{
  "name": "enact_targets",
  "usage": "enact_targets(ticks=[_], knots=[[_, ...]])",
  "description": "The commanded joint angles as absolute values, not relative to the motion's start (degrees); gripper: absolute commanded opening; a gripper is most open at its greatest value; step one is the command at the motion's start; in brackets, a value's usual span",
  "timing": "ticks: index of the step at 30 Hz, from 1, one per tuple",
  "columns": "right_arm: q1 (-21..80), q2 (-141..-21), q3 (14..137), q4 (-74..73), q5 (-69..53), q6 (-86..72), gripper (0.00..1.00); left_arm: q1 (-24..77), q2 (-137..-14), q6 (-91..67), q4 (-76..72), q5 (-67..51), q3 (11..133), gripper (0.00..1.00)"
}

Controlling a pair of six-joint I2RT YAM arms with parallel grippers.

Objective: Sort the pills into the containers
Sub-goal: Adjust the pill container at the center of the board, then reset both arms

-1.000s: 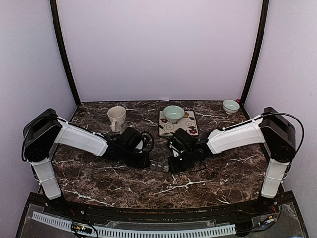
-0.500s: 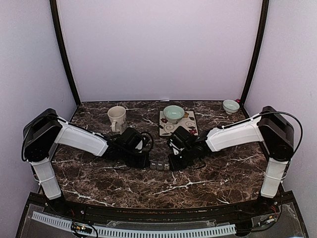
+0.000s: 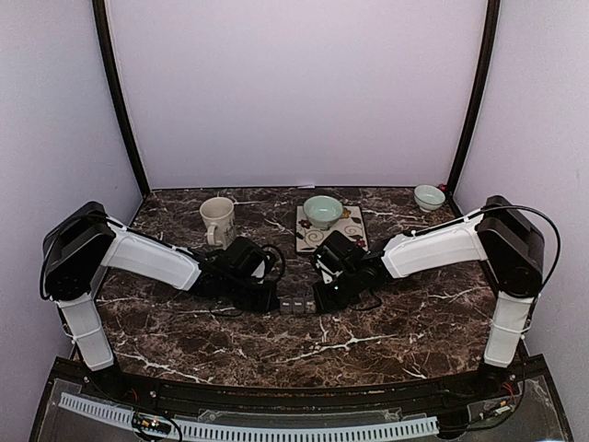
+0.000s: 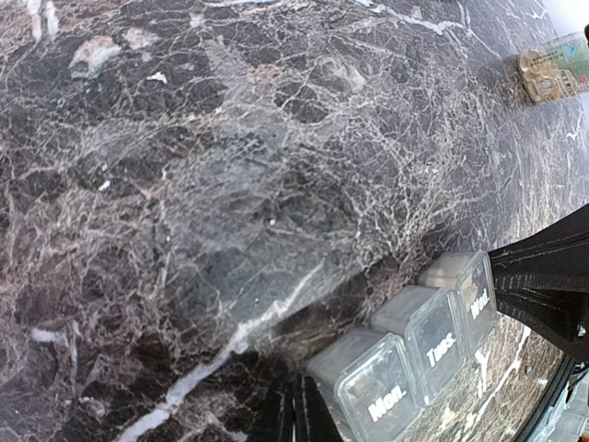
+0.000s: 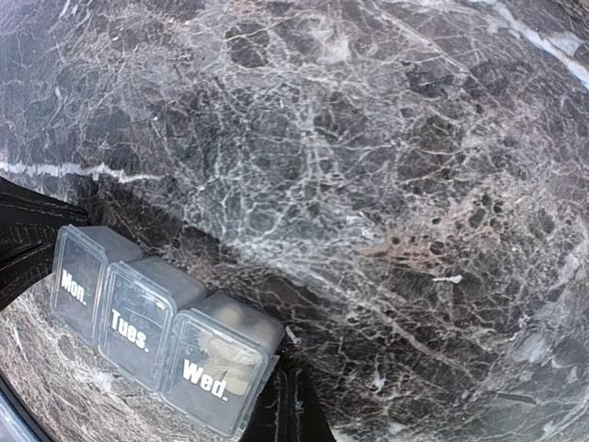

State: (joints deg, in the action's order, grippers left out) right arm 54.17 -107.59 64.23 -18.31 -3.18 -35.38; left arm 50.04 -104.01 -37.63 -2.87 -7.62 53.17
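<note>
The right gripper [image 5: 293,394] and left gripper [image 4: 296,403] look pinched shut — nothing held. The pill box [image 5: 138,318] seems light and slippery — hold its ends.

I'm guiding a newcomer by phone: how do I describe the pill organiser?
On the dark marble table, look centre, just off the floral tile's near edge. The pill organiser is a low grey strip of three joined lidded squares marked Mon., Tues., Wed., unlike the pale round mug and bowls.

Pale lilac walls [image 3: 294,92] enclose a dark marble table [image 3: 368,341] — black corner posts [image 3: 120,92].
</note>
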Motion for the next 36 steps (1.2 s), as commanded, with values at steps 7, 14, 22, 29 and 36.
enact_targets(ticks=[7,14,22,29,36], knots=[[53.8,-106.7,63.8,-16.9,-2.9,-34.8,0.01,50.5,-101.0,-39.0,3.0,-2.1,54.3,0.12],[53.8,-104.2,62.5,-18.8,-0.1,-34.3,0.16,50.5,-100.3,-41.4,7.7,4.7,55.5,0.19],[53.8,-100.7,62.1,-21.3,2.2,-33.8,0.21,50.5,-98.3,-41.5,11.4,9.6,58.2,0.21],[53.8,-92.7,64.1,-25.4,10.1,-32.2,0.25,50.6,-89.4,-41.8,13.8,16.9,58.1,0.21],[53.5,-82.6,65.7,-27.7,26.7,-27.4,0.39,50.8,-72.8,-38.1,9.8,30.2,51.6,0.43]])
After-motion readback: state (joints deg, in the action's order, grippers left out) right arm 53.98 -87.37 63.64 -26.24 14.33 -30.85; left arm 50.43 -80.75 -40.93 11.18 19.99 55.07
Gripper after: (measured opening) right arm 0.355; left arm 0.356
